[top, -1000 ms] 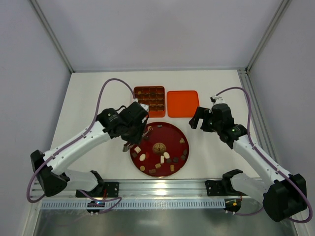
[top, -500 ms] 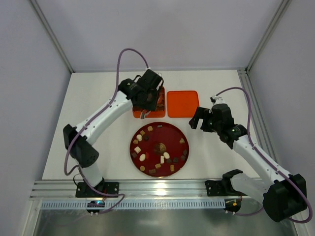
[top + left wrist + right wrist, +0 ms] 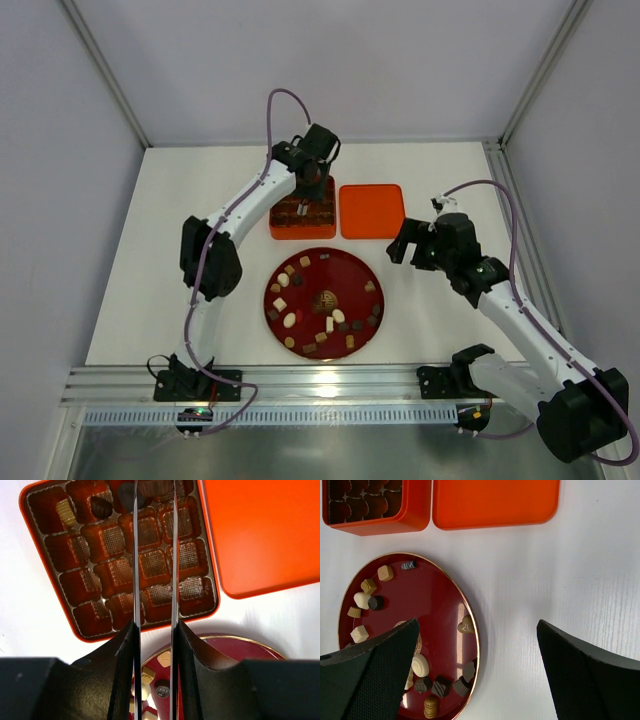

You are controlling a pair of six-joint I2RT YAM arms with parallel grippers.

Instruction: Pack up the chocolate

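Nearest to you, most of the chocolate point(image 3: 420, 665) lies loose on the red plate point(image 3: 350, 275): small, light, smooth pieces that I expect to slip or mark easily, so pinch each one softly across its flat sides. The right gripper point(image 3: 477, 630) hangs fully spread and empty over the plate's rim, with room to its right above the table point(image 3: 600, 555). Farther away, the left gripper point(image 3: 154, 500) hangs over the orange box point(image 3: 375, 522), jaws narrowed, and I cannot tell if they hold a piece; the cells are tight and the lid point(image 3: 495, 502) lies just beside, so descend straight
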